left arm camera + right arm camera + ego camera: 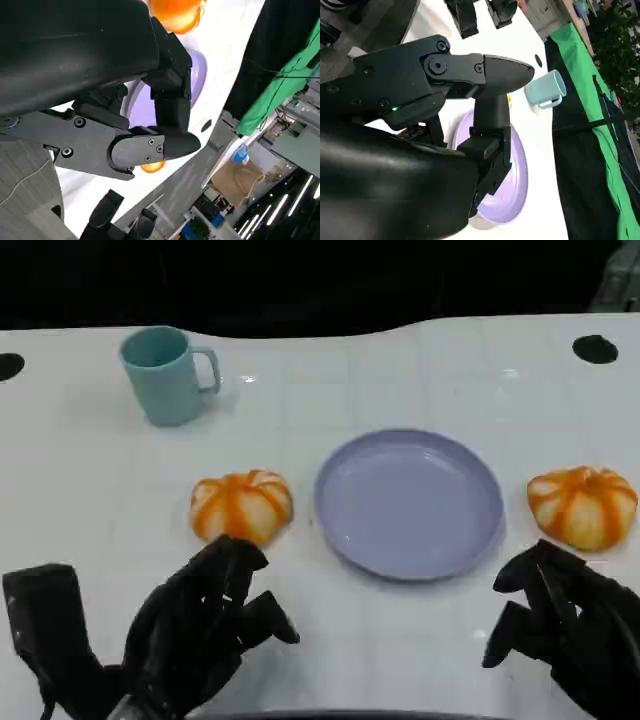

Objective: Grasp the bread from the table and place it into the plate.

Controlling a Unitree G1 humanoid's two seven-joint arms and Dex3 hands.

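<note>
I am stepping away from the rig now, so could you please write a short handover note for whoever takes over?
Left robot hand: holds nothing, fingers apart, just short of the left bread roll.
Right robot hand: holds nothing, below the right bread roll.
Purple plate: between the two rolls, nothing in it. Teal mug stands at the far left.
Done: nothing grasped yet.
Left: grasp bread, place it in the plate.
</note>
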